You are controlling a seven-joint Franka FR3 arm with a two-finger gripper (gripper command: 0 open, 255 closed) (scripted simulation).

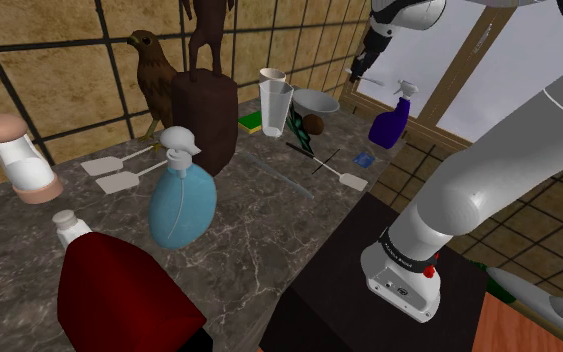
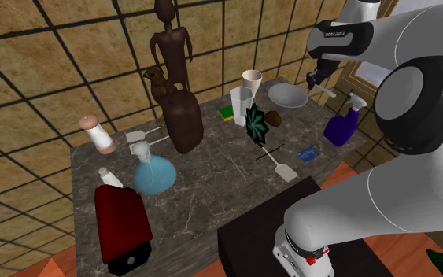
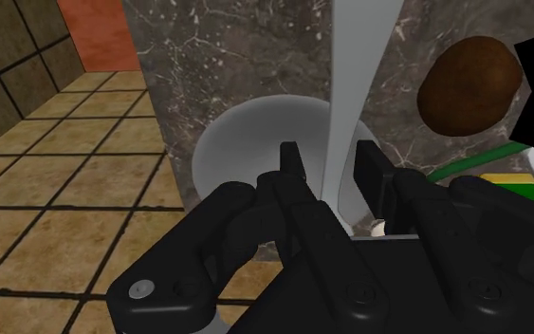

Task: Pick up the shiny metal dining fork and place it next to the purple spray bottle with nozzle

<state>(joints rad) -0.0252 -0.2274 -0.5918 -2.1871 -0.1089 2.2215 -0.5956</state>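
Gripper (image 3: 329, 157) jaws clamped on grey fork (image 3: 358, 57), held above grey bowl (image 3: 231, 152). Purple spray bottle (image 1: 391, 122) sits upper right in shoulder view

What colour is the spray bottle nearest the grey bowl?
The spray bottle is purple, white nozzle; clearest in the shoulder view.

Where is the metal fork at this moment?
The fork is in the air, clasped in the gripper, at the shoulder view's upper right, above and between the grey bowl and the purple spray bottle.

Purple spray bottle (image 1: 388, 127), grey fork (image 3: 348, 95)
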